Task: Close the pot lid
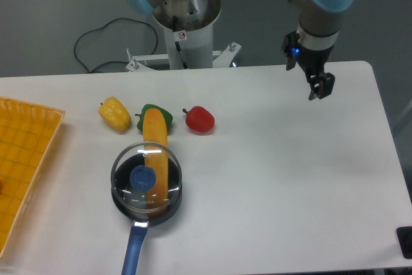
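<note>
The lid lies on the pot at the tabletop's front left, propped by a long yellow vegetable poking over the rim. Glass with a metal rim: likely stiff, smooth, breakable, fairly light. The blue knob looks the best hold. The pincer hangs far right, empty, its fingers wide apart.

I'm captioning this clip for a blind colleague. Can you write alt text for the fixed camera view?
A glass lid with a blue knob sits on a small dark pot near the front of a white table, with a long yellow vegetable sticking out beneath it. The pincer hangs far off at the back right, holding nothing.
</note>
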`<act>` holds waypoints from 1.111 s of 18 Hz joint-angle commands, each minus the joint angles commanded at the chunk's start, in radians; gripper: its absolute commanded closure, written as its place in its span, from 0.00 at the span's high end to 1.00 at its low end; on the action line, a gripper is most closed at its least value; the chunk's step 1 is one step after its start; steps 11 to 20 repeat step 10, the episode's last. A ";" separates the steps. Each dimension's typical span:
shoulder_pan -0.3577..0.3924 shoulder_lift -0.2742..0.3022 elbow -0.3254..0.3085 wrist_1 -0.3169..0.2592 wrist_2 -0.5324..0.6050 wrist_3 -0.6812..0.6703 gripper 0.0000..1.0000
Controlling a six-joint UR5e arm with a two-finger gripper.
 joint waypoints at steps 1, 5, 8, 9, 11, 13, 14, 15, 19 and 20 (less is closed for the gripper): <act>-0.003 0.002 0.002 0.000 0.002 0.000 1.00; -0.011 -0.003 0.026 0.002 -0.002 0.002 1.00; -0.011 -0.009 0.038 0.003 -0.008 0.000 1.00; -0.008 -0.011 0.044 0.003 -0.008 0.000 1.00; -0.005 -0.012 0.044 0.003 -0.006 0.000 1.00; -0.005 -0.012 0.044 0.003 -0.006 0.000 1.00; -0.005 -0.012 0.044 0.003 -0.006 0.000 1.00; -0.005 -0.012 0.044 0.003 -0.006 0.000 1.00; -0.005 -0.012 0.044 0.003 -0.006 0.000 1.00; -0.005 -0.012 0.044 0.003 -0.006 0.000 1.00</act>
